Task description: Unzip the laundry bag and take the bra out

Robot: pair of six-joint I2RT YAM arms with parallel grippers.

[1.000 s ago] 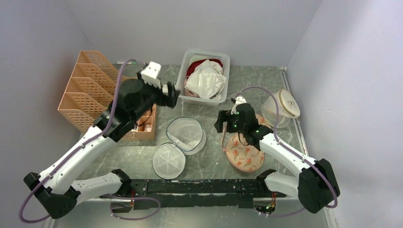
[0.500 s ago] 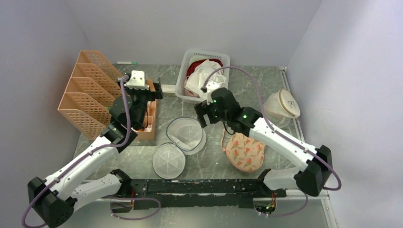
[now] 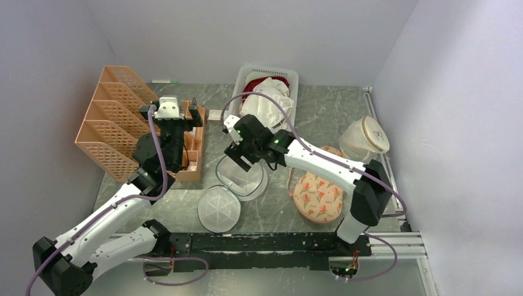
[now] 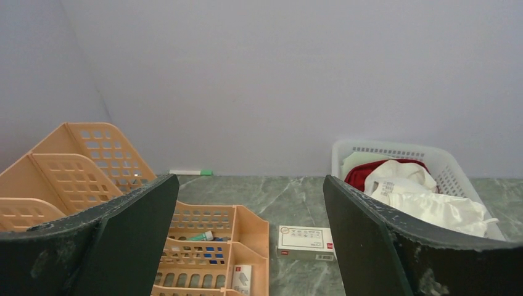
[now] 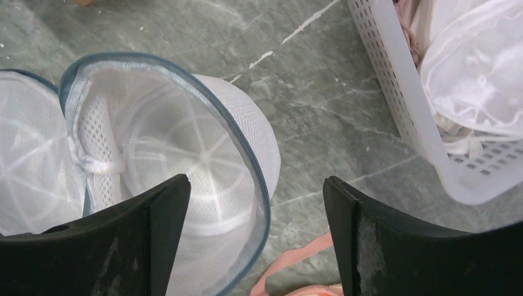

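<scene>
The laundry bag (image 3: pixel 243 176) lies unzipped in the middle of the table, its round lid (image 3: pixel 219 208) flopped toward me. In the right wrist view the bag (image 5: pixel 185 154) shows only white mesh inside its blue-grey rim. The white bra (image 3: pixel 268 102) lies in the white basket, also seen in the right wrist view (image 5: pixel 475 68) and the left wrist view (image 4: pixel 432 200). My right gripper (image 3: pixel 239 159) hangs open and empty over the bag's far rim (image 5: pixel 256 228). My left gripper (image 3: pixel 173 113) is open and empty, raised above the peach tray, facing the back wall (image 4: pixel 250 234).
The white basket (image 3: pixel 237 117) also holds a dark red garment (image 3: pixel 253 86). A peach file rack (image 3: pixel 111 123) and a peach tray (image 3: pixel 192 157) stand at the left. A small white box (image 4: pixel 306 242) lies beside the tray. A floral pouch (image 3: pixel 317 194) and a gold-rimmed translucent bag (image 3: pixel 364 139) sit at the right.
My right arm swung left from in front of the white basket to over the open bag. My left arm drew back from the basket to above the peach tray. Both grippers stay open.
</scene>
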